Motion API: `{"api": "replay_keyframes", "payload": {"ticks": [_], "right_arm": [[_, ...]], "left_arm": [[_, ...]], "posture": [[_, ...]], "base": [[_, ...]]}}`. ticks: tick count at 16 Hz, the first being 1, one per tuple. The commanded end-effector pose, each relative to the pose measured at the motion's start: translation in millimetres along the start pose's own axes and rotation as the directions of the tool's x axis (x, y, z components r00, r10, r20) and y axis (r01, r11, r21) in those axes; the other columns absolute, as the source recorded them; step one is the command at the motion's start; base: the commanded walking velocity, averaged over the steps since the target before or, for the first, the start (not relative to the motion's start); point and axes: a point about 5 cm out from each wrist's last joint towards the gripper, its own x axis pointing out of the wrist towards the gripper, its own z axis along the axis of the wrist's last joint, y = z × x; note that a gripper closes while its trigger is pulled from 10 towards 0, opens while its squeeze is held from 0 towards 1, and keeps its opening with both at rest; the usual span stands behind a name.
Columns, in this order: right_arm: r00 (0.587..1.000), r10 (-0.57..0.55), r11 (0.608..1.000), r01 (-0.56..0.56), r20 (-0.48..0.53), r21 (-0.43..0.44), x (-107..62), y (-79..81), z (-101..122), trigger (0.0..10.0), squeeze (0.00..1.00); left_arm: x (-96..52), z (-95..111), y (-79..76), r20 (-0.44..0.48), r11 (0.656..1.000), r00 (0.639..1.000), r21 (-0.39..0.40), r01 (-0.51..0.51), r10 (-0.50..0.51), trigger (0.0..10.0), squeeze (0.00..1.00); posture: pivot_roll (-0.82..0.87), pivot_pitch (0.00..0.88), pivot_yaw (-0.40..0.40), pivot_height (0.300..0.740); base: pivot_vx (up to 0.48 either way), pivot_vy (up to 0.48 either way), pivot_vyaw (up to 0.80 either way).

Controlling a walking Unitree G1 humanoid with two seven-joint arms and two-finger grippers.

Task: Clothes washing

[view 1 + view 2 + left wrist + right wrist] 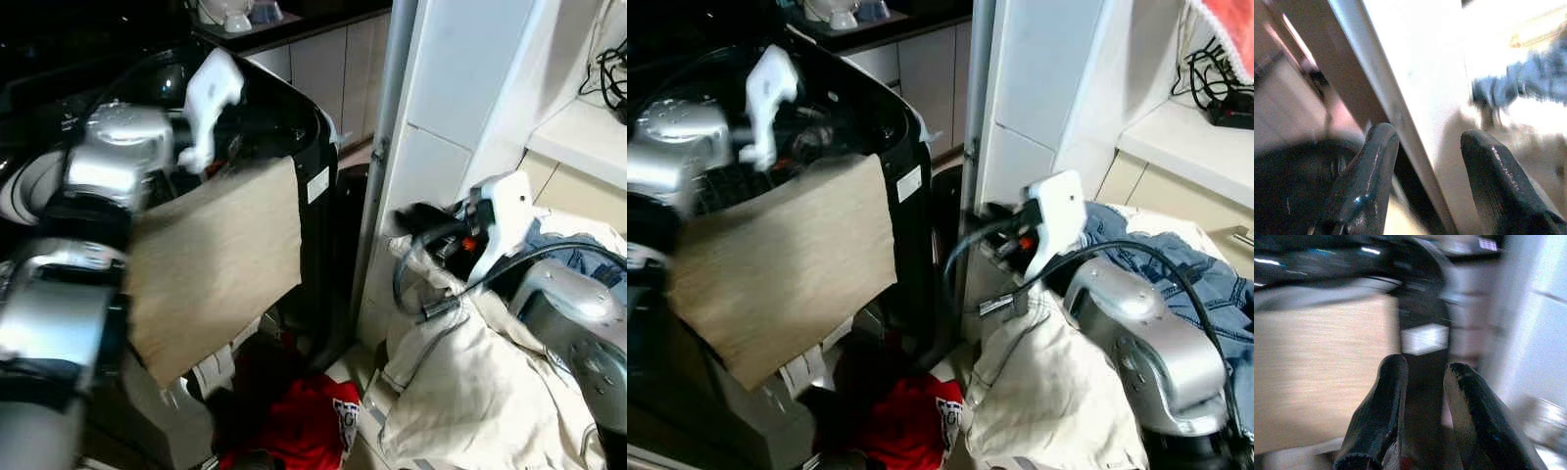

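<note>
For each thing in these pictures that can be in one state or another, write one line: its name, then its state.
Washing machine: top open, dark inside.
Tan cloth: hanging flat over the machine's front rim.
Red garment: crumpled on the floor by the machine.
Cream garment: heaped beside the right arm.
Denim garment: piled behind the cream one.
Left gripper: open, empty.
Right gripper: slightly open, empty.

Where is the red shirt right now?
The red shirt lies on the floor at the bottom middle of the left eye view, below the tan cloth hanging over the black washing machine and left of the cream garment.
</note>
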Motion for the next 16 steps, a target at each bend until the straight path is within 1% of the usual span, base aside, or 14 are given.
{"api": "replay_keyframes", "payload": {"ticks": [1, 2, 3, 4, 5, 6, 7, 8, 9, 10, 11, 13, 15, 16], "right_arm": [[0.984, -0.177, 0.984, 0.177, -0.034, -0.009, 0.1, -20.6, -5, 10.0, 0.13], [0.945, -0.322, 0.947, 0.321, -0.063, -0.011, -1.7, -41.3, -11, 10.0, 1.00], [0.908, -0.411, 0.911, 0.407, -0.080, -0.062, -4.0, -58.2, -15, 10.0, 1.00], [0.893, -0.441, 0.896, 0.434, -0.086, -0.092, -4.6, -64.9, -17, 10.0, 1.00], [0.864, -0.488, 0.869, 0.469, -0.122, -0.155, -4.0, -81.0, -24, 10.0, 1.00], [0.854, -0.495, 0.864, 0.463, -0.162, -0.198, -4.0, -89.0, -30, 10.0, 1.00], [0.850, -0.488, 0.866, 0.443, -0.198, -0.231, -5.9, -93.9, -34, 10.0, 1.00], [0.852, -0.474, 0.874, 0.427, -0.221, -0.230, -8.4, -96.7, -35, 10.0, 1.00], [0.854, -0.469, 0.878, 0.422, -0.227, -0.225, -9.0, -98.1, -36, 10.0, 1.00], [0.856, -0.432, 0.899, 0.382, -0.284, -0.216, -13.2, -102.9, -44, 10.0, 1.00], [0.848, -0.411, 0.909, 0.352, -0.335, -0.225, -17.1, -109.1, -52, 10.0, 1.00], [0.840, -0.372, 0.928, 0.320, -0.395, -0.192, -20.0, -119.0, -63, 10.0, 1.00], [0.817, -0.379, 0.924, 0.310, -0.435, -0.221, -21.2, -123.5, -72, 10.0, 1.00], [0.803, -0.334, 0.942, 0.281, -0.493, -0.181, -22.5, -122.6, -83, 10.0, 0.00]], "left_arm": [[5.8, 4, -5.2, 0.083, 0.998, 0.995, -0.032, -0.049, 0.052, 10.0, 0.00], [16.8, 4, -20.1, 0.173, 0.992, 0.981, -0.107, -0.073, 0.091, 10.0, 0.00], [25.4, 0, -37.5, 0.213, 0.984, 0.973, -0.169, -0.054, 0.090, 10.0, 0.00], [28.7, -2, -44.6, 0.213, 0.981, 0.973, -0.187, -0.052, 0.092, 10.0, 0.00], [37.7, -11, -66.0, 0.197, 0.973, 0.975, -0.226, -0.052, 0.098, 10.0, 0.00], [41.5, -18, -77.6, 0.183, 0.961, 0.975, -0.267, -0.076, 0.128, 10.0, 0.00], [42.2, -25, -87.6, 0.161, 0.952, 0.975, -0.287, -0.103, 0.154, 10.0, 0.00], [40.5, -29, -96.0, 0.148, 0.951, 0.975, -0.285, -0.115, 0.163, 10.0, 0.00], [39.1, -30, -99.8, 0.144, 0.951, 0.975, -0.284, -0.121, 0.167, 10.0, 0.00], [34.2, -36, -109.1, 0.126, 0.958, 0.980, -0.261, -0.116, 0.153, 10.0, 0.00], [30.2, -40, -115.9, 0.116, 0.960, 0.984, -0.263, -0.097, 0.132, 10.0, 0.00], [21.4, -45, -135.1, 0.110, 0.968, 0.994, -0.249, 0.020, 0.008, 10.0, 0.00], [19.3, -48, -145.3, 0.087, 0.970, 0.995, -0.234, 0.064, -0.045, 10.0, 0.00], [18.0, -50, -155.6, 0.074, 0.966, 0.991, -0.224, 0.128, -0.114, 10.0, 0.00]], "posture": [[-0.15, 0.000, 0.095, 0.740], [-0.16, 0.000, 0.096, 0.740], [-0.16, 0.000, 0.088, 0.740], [-0.16, 0.000, 0.085, 0.740], [-0.16, 0.000, 0.076, 0.740], [-0.16, 0.000, 0.068, 0.740], [-0.15, 0.000, 0.060, 0.740], [-0.15, 0.000, 0.051, 0.740], [-0.15, 0.000, 0.051, 0.740], [-0.15, 0.000, 0.040, 0.740], [-0.15, 0.000, 0.039, 0.740], [-0.16, 0.000, 0.038, 0.740], [-0.16, 0.000, 0.036, 0.740], [-0.16, 0.000, 0.036, 0.740]], "base": [[0.000, 0.000, 0.00], [0.000, 0.000, 0.00], [0.000, 0.000, 0.00], [0.000, 0.000, 0.00], [0.000, 0.000, 0.00], [0.000, 0.000, 0.00], [0.000, 0.000, 0.00], [0.000, 0.000, 0.00], [0.000, 0.000, 0.00], [0.000, 0.000, 0.00], [0.000, 0.000, 0.00], [0.000, 0.000, 0.00], [0.000, 0.000, 0.00], [0.000, 0.000, 0.00]]}}
